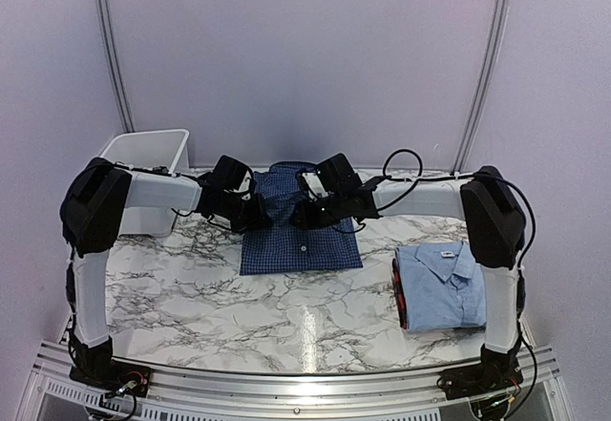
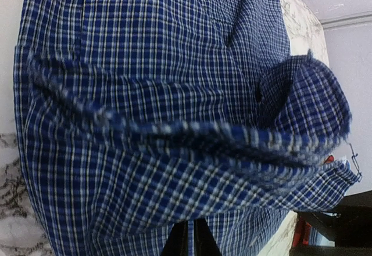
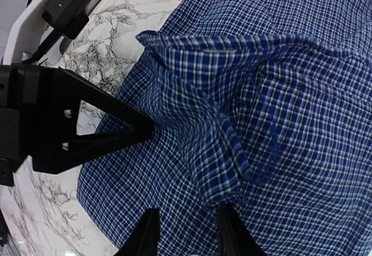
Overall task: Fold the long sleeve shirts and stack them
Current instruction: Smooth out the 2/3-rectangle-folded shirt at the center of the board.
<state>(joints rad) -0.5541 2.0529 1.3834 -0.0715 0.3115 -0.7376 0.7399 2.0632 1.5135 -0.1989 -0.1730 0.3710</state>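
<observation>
- dark blue shirt (image 1: 301, 235): lying mid-table, far side
- light blue shirt (image 1: 441, 285): sitting folded, right
- left gripper (image 2: 189, 238): pinching the checked cloth
- right gripper (image 3: 189, 218): jaws part-spread, straddling a ridge; grip unclear
- handling, judged: bringing folded cloth inward over the flat-lying shirt

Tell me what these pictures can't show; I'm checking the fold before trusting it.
Top view: the left gripper and right gripper cover the check shirt's shoulders.
Left wrist view: a raised, blurred fold may hide the tips of the fingers.
Right wrist view: fingers apart over cloth; pinching or not, cannot tell.
Top view: under the light blue shirt, only a red-and-dark edge shows.
</observation>
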